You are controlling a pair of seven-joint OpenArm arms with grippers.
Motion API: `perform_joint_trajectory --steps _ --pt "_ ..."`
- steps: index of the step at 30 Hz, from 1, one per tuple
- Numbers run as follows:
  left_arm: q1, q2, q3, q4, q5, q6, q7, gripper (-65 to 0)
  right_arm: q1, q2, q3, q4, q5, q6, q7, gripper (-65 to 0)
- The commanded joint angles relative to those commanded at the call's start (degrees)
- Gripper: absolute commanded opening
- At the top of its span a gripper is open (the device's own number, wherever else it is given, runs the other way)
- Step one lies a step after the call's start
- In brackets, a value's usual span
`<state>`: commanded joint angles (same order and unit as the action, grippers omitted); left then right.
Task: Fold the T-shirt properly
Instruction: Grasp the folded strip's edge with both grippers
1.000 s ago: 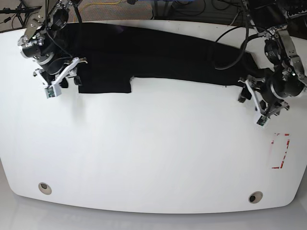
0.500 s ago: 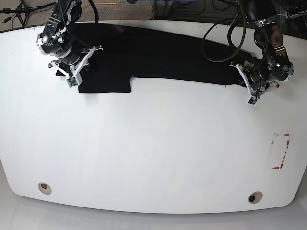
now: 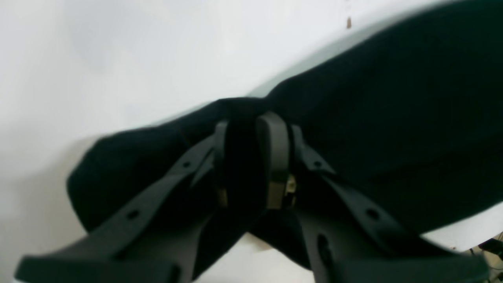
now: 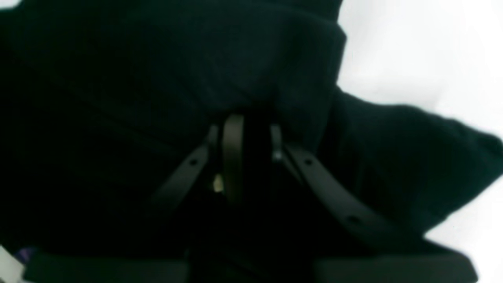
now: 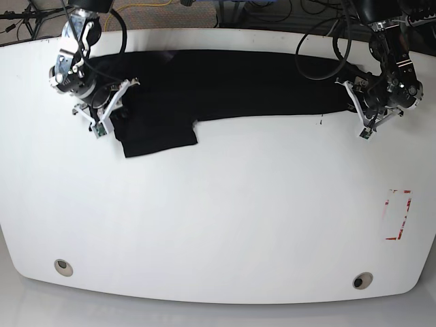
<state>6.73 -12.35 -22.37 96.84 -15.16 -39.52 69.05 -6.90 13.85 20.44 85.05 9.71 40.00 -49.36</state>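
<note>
You have the whole near half of the white table [image 5: 218,225] open in front of you; only a red-marked patch [image 5: 398,214] sits near its edge on the left arm's side, and two round holes [image 5: 63,267] lie along the near rim. The T-shirt [image 5: 225,85] stretches as a long black band across the far side, close to the far edge, with one sleeve flap [image 5: 160,139] hanging toward you beside the right arm. Your left gripper [image 5: 361,109] is clenched on the shirt's end; in the left wrist view, cloth [image 3: 373,118] is bunched between its fingers [image 3: 275,157]. Your right gripper [image 5: 102,109] is likewise pinching a fold of cloth [image 4: 157,78] at the other end.
</note>
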Motion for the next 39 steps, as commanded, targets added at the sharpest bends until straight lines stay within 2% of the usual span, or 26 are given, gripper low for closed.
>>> perform_joint_trajectory --steps 7,13,16,19,21,23,25,28,30,34,36,39 --pt "-4.13 0.62 0.44 -2.11 0.18 0.00 0.00 -49.4 5.36 0.62 -0.35 -3.60 -0.18 0.00 0.62 -56.3" --pt "-8.70 1.14 0.44 -6.15 0.26 0.00 0.00 -45.7 6.59 1.41 -0.35 -1.49 -1.58 0.00 0.09 -56.3" --pt "-10.02 1.14 0.53 -6.51 0.18 0.00 0.00 -45.6 6.51 1.23 -0.26 3.78 -1.32 0.00 -2.29 -56.1" --pt "-11.78 0.97 0.53 -6.42 0.18 0.00 0.00 -45.4 6.59 1.05 -0.18 10.20 -1.23 0.00 -6.77 -55.2" --pt "-12.57 0.97 0.53 -6.51 0.18 0.00 0.09 -45.4 7.30 -0.09 -0.26 13.45 -1.23 0.00 -8.70 -50.9" --pt "-13.36 0.97 0.53 -6.51 0.09 0.00 0.26 -45.4 8.53 -1.58 0.00 15.74 -1.58 0.00 -9.93 -43.1" --pt "-14.07 0.97 0.53 -6.33 0.09 0.00 0.35 -45.4 9.93 -2.55 0.00 16.26 -1.58 0.00 -10.46 -29.5" --pt "-14.07 0.88 0.53 -6.24 0.00 0.00 0.44 -45.4 11.96 -2.81 -0.09 15.82 -1.58 0.00 -10.46 -15.4" --pt "-14.07 0.79 0.53 -6.24 0.00 0.00 0.44 -45.4 13.19 -2.81 -0.18 13.89 -1.67 0.00 -10.37 -10.9" --pt "-13.89 -0.26 0.44 -6.24 0.00 0.00 0.44 -45.4 16.62 -2.46 -0.18 7.82 -1.67 0.00 -9.14 -11.3" --pt "-13.71 -0.35 0.35 -6.24 0.00 0.00 0.44 -45.4 18.02 -2.11 -0.09 3.52 -1.67 0.00 -6.68 -12.2" --pt "-13.54 -0.35 0.18 -6.15 -0.09 0.00 0.44 -45.4 19.43 0.62 -0.26 -2.99 -1.49 0.00 -2.55 -13.3"
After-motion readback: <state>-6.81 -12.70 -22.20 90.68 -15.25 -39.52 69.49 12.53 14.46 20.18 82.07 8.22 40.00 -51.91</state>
